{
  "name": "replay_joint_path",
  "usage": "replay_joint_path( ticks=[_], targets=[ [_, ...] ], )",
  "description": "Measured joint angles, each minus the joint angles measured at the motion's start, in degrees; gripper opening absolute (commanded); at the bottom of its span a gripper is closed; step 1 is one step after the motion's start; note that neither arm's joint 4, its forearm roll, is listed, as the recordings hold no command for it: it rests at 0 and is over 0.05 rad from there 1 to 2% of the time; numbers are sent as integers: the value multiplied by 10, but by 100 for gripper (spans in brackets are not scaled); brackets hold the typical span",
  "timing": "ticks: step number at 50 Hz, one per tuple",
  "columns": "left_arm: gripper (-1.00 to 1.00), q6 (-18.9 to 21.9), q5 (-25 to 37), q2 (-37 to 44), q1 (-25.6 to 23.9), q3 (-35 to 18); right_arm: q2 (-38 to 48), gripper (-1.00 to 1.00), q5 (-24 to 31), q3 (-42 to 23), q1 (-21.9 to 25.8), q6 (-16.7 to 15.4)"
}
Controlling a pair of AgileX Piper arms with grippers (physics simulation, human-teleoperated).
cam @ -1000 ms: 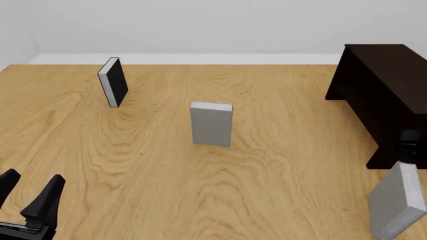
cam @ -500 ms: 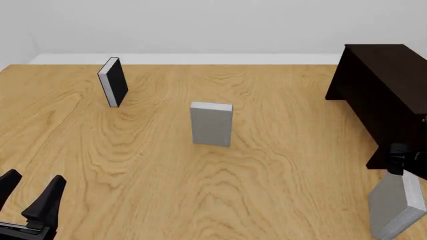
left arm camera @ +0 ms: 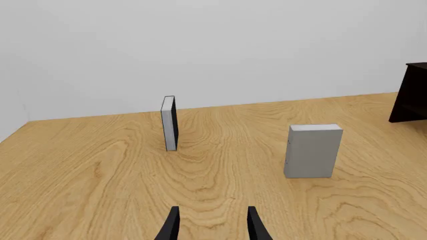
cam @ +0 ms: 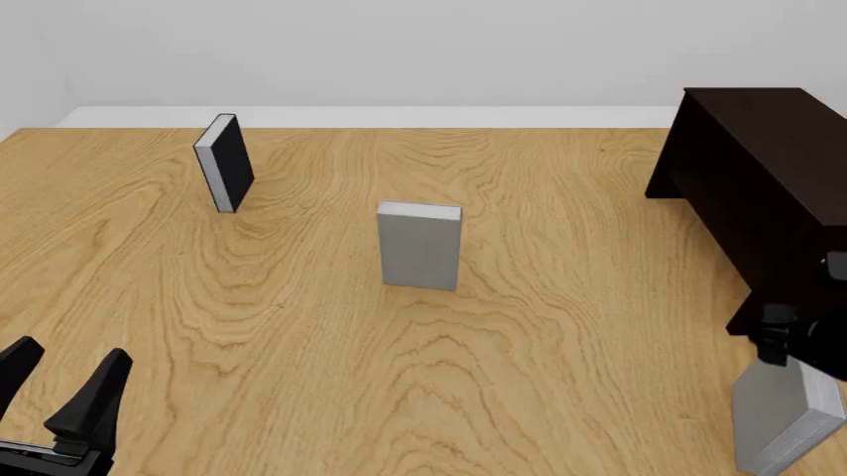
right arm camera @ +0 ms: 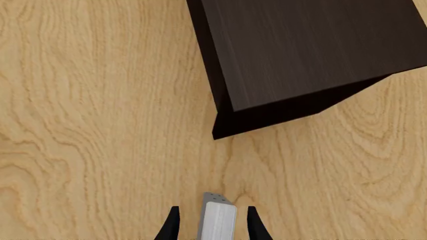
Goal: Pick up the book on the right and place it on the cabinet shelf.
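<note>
Book (cam: 784, 415) is standing tilted at the table's (cam: 556, 357) near right edge beside the cabinet (cam: 775, 188), looking stiff and light, and the right gripper (right arm camera: 212, 225) is straddling its top edge unclenched, likely best pinching across both covers.

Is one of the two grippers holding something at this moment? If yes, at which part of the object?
Nothing is held yet. The right gripper has its open fingers on both sides of the book's top edge, with gaps. The left gripper is open and empty.
</note>
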Motion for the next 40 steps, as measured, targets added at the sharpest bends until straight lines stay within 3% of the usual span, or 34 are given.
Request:
replay_joint_path(
  ticks=[19, 20, 40],
  targets=[
    [100, 0, 1, 0, -1, 0, 7, 100, -19, 15, -3, 1],
    [100, 0, 1, 0, -1, 0, 7, -100, -20, 16, -3, 1],
    [100, -2, 1, 0, -2, 0, -26, -100, 14, 5, 0, -22]
  ],
)
